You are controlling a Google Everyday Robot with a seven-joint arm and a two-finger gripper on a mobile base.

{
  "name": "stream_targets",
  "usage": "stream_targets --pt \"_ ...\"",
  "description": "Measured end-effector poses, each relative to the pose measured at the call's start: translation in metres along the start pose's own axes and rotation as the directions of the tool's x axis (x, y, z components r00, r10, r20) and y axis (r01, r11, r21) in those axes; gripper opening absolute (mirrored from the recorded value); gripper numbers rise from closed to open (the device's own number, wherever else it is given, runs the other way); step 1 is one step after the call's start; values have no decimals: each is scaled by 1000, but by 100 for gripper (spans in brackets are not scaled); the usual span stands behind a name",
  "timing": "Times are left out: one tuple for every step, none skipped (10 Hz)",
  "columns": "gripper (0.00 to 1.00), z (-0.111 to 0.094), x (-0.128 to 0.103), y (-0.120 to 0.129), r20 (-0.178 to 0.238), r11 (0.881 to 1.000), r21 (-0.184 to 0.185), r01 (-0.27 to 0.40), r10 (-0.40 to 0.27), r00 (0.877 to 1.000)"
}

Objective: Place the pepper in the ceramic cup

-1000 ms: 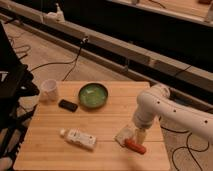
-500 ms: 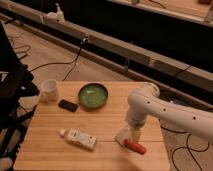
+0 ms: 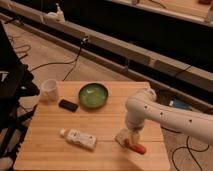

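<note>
The single camera view looks down on a wooden worktop [image 3: 55, 125]. The white arm [image 3: 165, 116] enters from the right, where the frame edge cuts it off, and bends down to the gripper [image 3: 125, 138], which sits low over the front right part of the worktop. The wrist above covers much of the gripper, and I cannot tell whether the jaws are spread or pressed together.

The pepper [image 3: 136, 146], red-orange and lying flat, is at the gripper's lower right. It is not touching the tip, though this is hard to make out.

There is one of each thing:
- One pepper.
- One ceramic cup [image 3: 50, 90], white and upright at the back left corner, well apart from the pepper.
- One green bowl [image 3: 93, 95] at the back centre.
- One small black object [image 3: 68, 105], between cup and bowl, too dim to identify.
- One white bottle [image 3: 79, 138], lying on its side at the front left. Its label is too blurred to read.
</note>
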Motion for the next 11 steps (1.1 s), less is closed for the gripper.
stream_targets --pt "74 4 7 5 9 999 -1 -46 46 999" --pt "74 8 13 10 20 997 -5 -82 82 996" --pt "74 13 18 17 33 993 -12 -117 117 993" --pt "74 19 23 24 49 989 -20 -148 149 988" --pt "74 24 27 31 62 984 -30 -175 177 982" --pt "74 30 33 37 71 979 -41 -199 202 977" --pt "74 36 39 43 80 973 -55 -225 229 970" --pt "70 43 42 47 91 967 -69 -246 252 964" --pt "60 49 42 48 102 963 -82 -258 265 959" --pt "50 54 41 48 109 961 -90 -261 270 957" --pt "39 59 39 45 113 961 -94 -258 268 957"
